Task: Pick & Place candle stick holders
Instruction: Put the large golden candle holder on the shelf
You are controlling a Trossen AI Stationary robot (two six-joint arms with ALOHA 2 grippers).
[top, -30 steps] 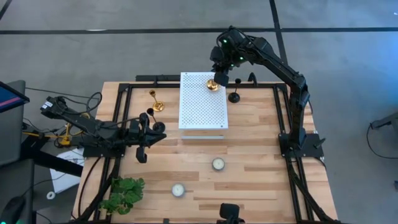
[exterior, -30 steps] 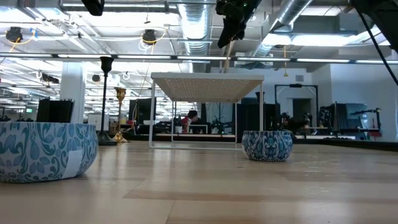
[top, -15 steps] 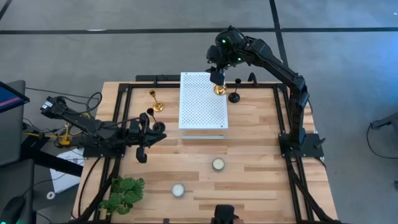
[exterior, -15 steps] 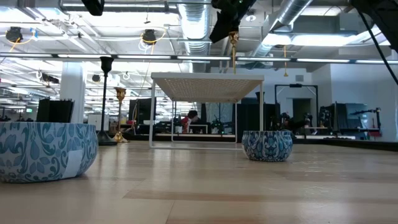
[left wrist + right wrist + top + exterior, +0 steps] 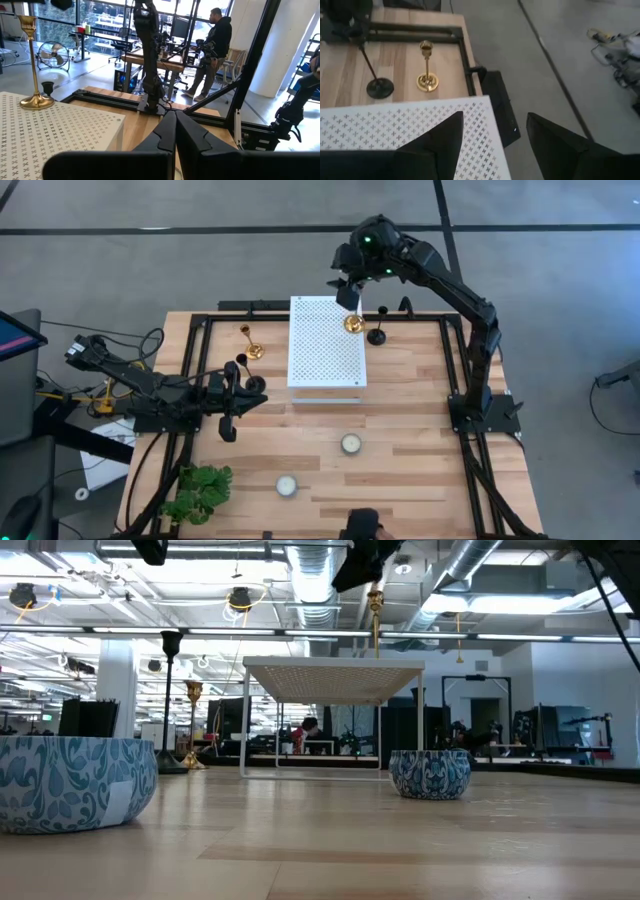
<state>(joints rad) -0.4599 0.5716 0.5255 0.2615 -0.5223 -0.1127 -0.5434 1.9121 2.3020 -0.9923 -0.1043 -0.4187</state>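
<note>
Standing free on rack point(image 5: 325, 350) | gold holder point(image 5: 352, 323) below open right claw point(image 5: 346, 292)

The right arm's two-finger gripper point(image 5: 362, 562) is cut off by the top edge in the low view, so you only get its underside. In the left wrist view, the matte black slim candle stick holder point(image 5: 47, 88) sits half hidden behind the white perforated metal riser point(image 5: 55, 131).
</note>
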